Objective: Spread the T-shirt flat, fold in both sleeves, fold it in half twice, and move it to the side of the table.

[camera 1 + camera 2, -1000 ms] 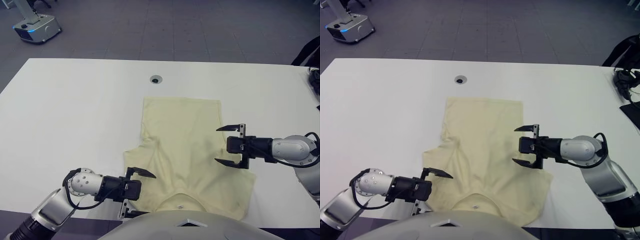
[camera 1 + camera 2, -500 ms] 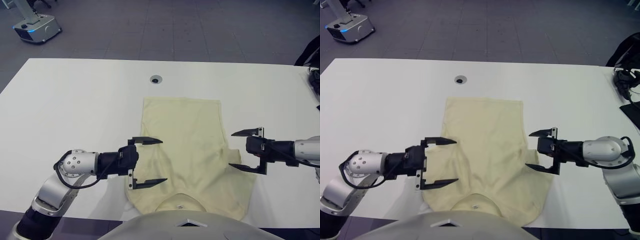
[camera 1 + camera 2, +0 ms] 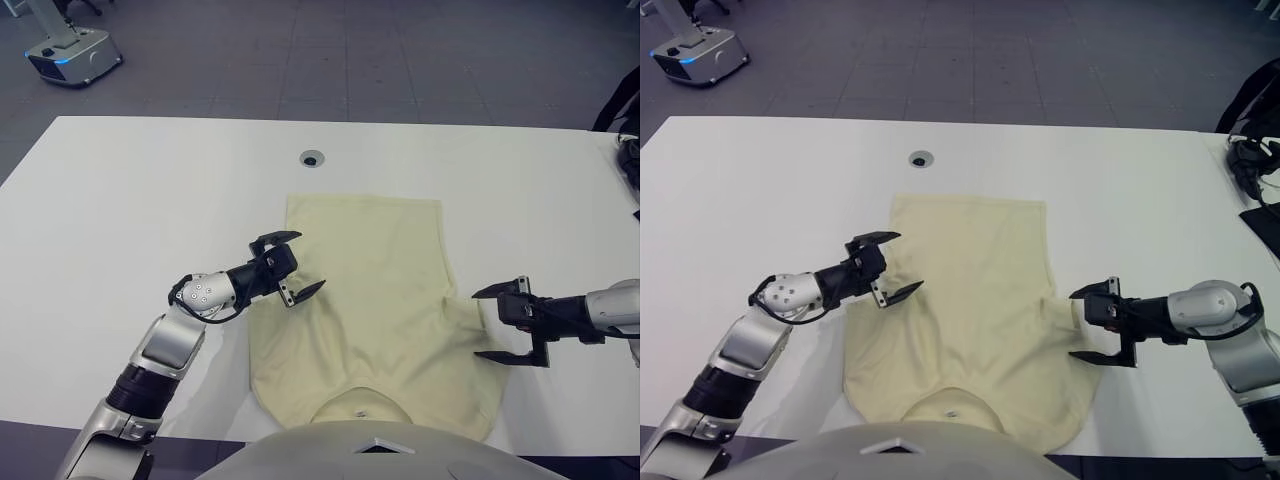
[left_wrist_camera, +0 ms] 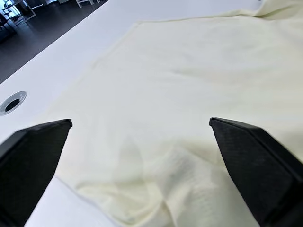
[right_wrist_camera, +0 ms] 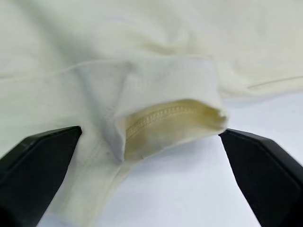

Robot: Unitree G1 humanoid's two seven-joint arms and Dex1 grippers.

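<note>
The pale yellow T-shirt (image 3: 370, 290) lies on the white table (image 3: 130, 200), midway along its near edge, collar toward that edge. The left gripper (image 3: 310, 260), jaws wide and holding nothing, hangs over the shirt's left edge on a forearm angled in from the near left corner. The right gripper (image 3: 476, 324), equally wide and empty, points in from the right edge at a sleeve (image 5: 165, 113). The right wrist view shows that sleeve's hemmed opening lying between the fingers. The left wrist view takes in the cable hole (image 4: 12, 101) beyond the shirt.
</note>
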